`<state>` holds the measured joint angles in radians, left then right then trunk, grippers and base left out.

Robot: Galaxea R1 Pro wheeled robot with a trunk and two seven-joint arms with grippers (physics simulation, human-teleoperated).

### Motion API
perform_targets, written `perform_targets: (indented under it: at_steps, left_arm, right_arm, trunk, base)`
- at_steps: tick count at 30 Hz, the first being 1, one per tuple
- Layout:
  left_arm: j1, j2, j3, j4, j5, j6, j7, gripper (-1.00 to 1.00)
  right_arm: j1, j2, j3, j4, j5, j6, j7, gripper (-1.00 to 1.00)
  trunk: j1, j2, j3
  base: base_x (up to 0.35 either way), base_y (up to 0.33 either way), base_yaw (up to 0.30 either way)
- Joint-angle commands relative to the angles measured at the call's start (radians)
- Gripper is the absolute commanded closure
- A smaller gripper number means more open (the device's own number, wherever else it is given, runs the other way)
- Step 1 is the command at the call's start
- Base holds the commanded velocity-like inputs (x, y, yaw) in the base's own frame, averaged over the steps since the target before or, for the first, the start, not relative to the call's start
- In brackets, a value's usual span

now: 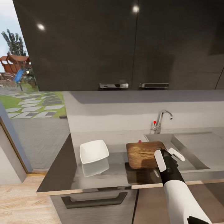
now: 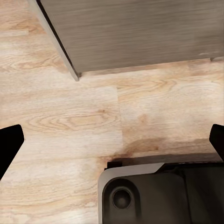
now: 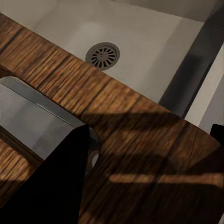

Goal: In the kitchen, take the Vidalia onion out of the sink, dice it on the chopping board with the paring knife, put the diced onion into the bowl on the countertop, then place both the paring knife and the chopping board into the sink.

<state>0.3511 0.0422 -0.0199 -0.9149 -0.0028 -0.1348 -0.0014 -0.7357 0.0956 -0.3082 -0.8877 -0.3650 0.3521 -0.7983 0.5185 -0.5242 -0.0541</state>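
Right gripper (image 1: 171,154) clamped on the board (image 1: 143,154) beside the sink (image 1: 199,146) — late stage; left fingers (image 2: 9,144) apart

You will find no text to read here: no label, no brand, no number and no sign on any surface.
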Motion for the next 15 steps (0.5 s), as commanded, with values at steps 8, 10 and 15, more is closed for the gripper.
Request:
perform_targets:
  at_steps: [8, 10, 15]
  left_arm:
    - [0.0, 0.001, -0.002, -0.001, 0.001, -0.002, 0.0, -1.0]
    - [0.0, 0.001, -0.002, -0.001, 0.001, -0.002, 0.0, -1.0]
    - [0.0, 0.001, -0.002, -0.001, 0.001, -0.002, 0.0, -1.0]
  right_arm:
    - [-0.001, 0.008, -0.002, 0.018, 0.001, -0.001, -0.004, 1.0]
    - [-0.001, 0.008, -0.002, 0.03, 0.002, -0.02, -0.004, 1.0]
    - [-0.001, 0.009, -0.002, 0.061, 0.002, -0.067, -0.004, 1.0]
  trunk:
    - [0.001, -0.002, -0.002]
    - [0.001, -0.002, -0.002]
    - [0.001, -0.002, -0.002]
  base:
    - [0.0, 0.172, 0.0]
    - [0.0, 0.295, 0.0]
    - [0.0, 0.309, 0.0]
